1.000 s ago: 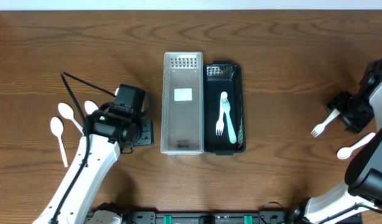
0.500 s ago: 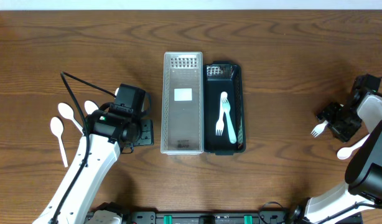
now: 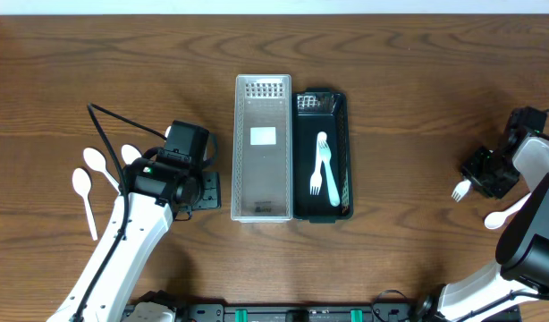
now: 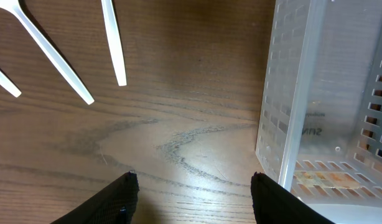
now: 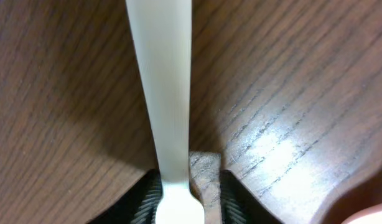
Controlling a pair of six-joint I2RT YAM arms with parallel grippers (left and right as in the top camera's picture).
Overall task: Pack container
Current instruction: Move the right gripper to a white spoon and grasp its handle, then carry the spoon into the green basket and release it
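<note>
Your right hand (image 5: 181, 190) is closing its two dark fingers (image 5: 149, 194) around the flat, smooth handle of a white plastic fork (image 5: 161, 93), which is running straight up the wrist view over the glossy, streaked grain of the dark wood-grain desk (image 5: 290, 93). From overhead, that right hand (image 3: 476, 181) is sitting near the desk's right edge with the fork's tines (image 3: 459, 190) sticking out toward the lower left; you cannot tell whether the fork is touching the wood. A single white plastic spoon (image 3: 510, 212) is lying just beside it. Mid-desk, a clear perforated plastic bin (image 3: 262, 148), long and rectangular, is standing side by side with a black perforated plastic tray (image 3: 343, 152) of the same shape, their long walls touching. Two pale plastic forks (image 3: 323, 170) are lying lengthwise inside the black tray, overlapping each other. Your left hand (image 3: 206, 190) is hovering just left of the clear bin with its fingers (image 4: 119, 199) spread apart and gripping nothing. Several white plastic spoons (image 3: 85, 190) are lying on the wood beyond the left arm.
</note>
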